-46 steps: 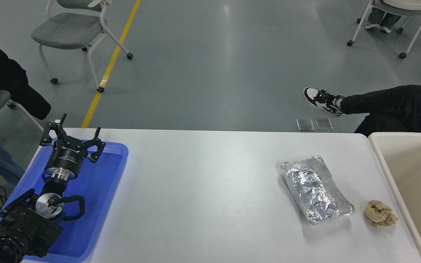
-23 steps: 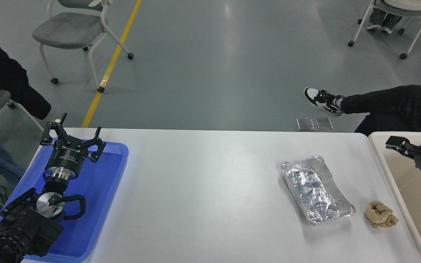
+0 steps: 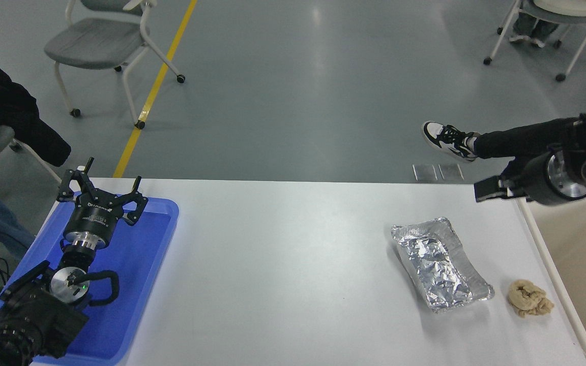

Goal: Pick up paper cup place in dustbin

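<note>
No paper cup shows anywhere in the head view. The cream-beige dustbin (image 3: pixel 585 264) stands at the table's right edge, and the part of its inside that shows holds nothing. My right gripper (image 3: pixel 490 189) comes in from the right edge, raised over the bin's far left corner, and points left over the table's far right corner. Nothing shows in it. My left gripper (image 3: pixel 100 192) is parked at the lower left over the blue tray (image 3: pixel 145 264), open and empty.
A crumpled silver foil tray (image 3: pixel 438 264) lies on the table's right part, with a crumpled brown paper wad (image 3: pixel 529 299) beside it near the bin. A person's leg and shoe (image 3: pixel 448 140) reach in behind the table's far right side. Chairs stand on the floor beyond.
My right arm has risen out of the dustbin and swung left and away, from inside the bin to over its far left corner. The left arm has not moved.
</note>
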### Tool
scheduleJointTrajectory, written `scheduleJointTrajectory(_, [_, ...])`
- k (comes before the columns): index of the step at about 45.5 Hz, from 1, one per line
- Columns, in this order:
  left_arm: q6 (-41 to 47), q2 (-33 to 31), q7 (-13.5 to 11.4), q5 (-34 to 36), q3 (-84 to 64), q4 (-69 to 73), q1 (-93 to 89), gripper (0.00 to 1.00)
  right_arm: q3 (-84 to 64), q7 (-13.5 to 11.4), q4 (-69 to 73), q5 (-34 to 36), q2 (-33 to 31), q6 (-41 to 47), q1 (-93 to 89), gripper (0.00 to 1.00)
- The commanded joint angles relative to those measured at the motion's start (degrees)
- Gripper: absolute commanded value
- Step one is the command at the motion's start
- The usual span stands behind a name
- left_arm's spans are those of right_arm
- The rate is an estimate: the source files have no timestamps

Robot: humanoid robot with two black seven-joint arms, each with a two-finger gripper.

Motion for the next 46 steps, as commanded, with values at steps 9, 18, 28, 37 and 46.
scheduleJointTrajectory(9, [0.0,0.1,-0.1,0.0,-0.1,0.2,0.1,1.0,-3.4,0.0,5.4,15.9,14.5,9.4,14.1,1.0])
scheduleJointTrajectory(18, [0.0,0.1,-0.1,0.0,0.0,0.1,0.1,1.0,-5.8,0.0,5.4,19.4,18.5,10.6,16.9,1.0])
scheduleJointTrajectory(28, [0.0,0.1,-0.1,0.0,0.0,0.1,0.2,1.0,-8.1,0.0,6.9,19.6,18.2,14.7,21.1,1.0])
scheduleJointTrajectory(37, [0.0,0.1,-0.1,0.0,0.0,0.0,0.2,1.0,-7.4,0.0,9.4,21.7,18.6,16.3,24.7,1.0])
scheduleJointTrajectory(46, [0.0,0.1,-0.1,0.0,0.0,0.0,0.2,1.0,-7.5,0.0,10.5,24.6,18.7,19.1,27.0,1.0])
